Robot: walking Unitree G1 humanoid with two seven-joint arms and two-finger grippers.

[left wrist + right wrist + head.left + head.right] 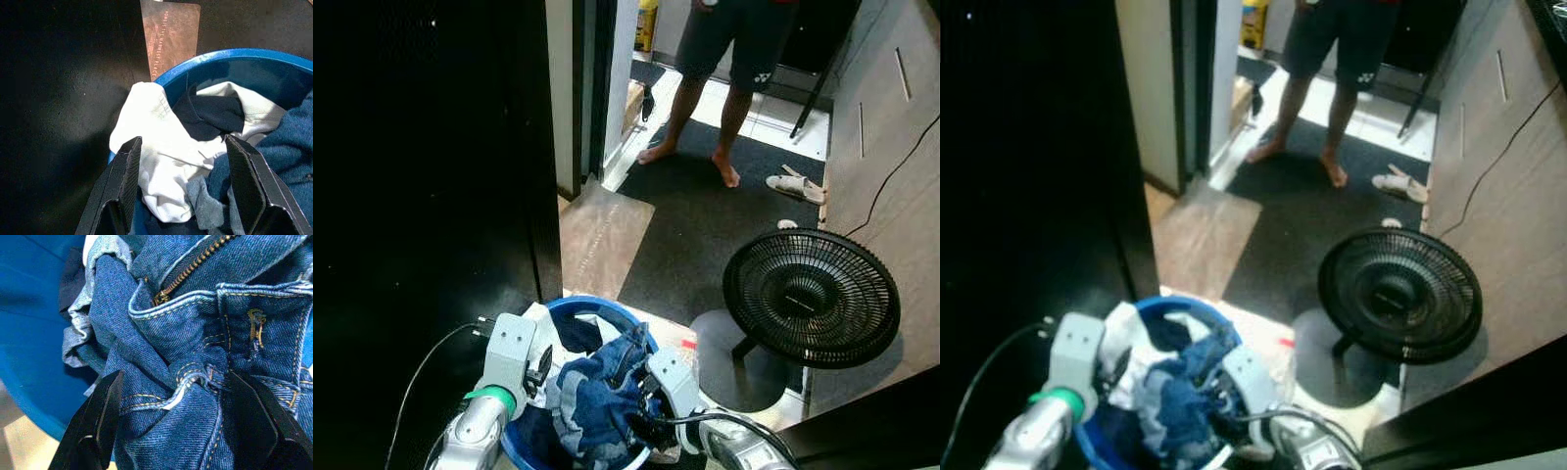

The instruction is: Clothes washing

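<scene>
A blue basin heaped with laundry sits right below me. Blue jeans lie on top, beside a white garment and a dark navy piece. My left gripper is open at the basin's left rim, its fingers astride the white garment. At the basin's right side my right gripper is open, with the bunched jeans waistband between its spread fingers. Both silver wrists show at the basin's near edge, left arm and right arm.
A black floor fan stands close on the right. A barefoot person stands on the dark mat ahead, with sandals nearby. A tall black surface closes off the left; a wooden wall lines the right.
</scene>
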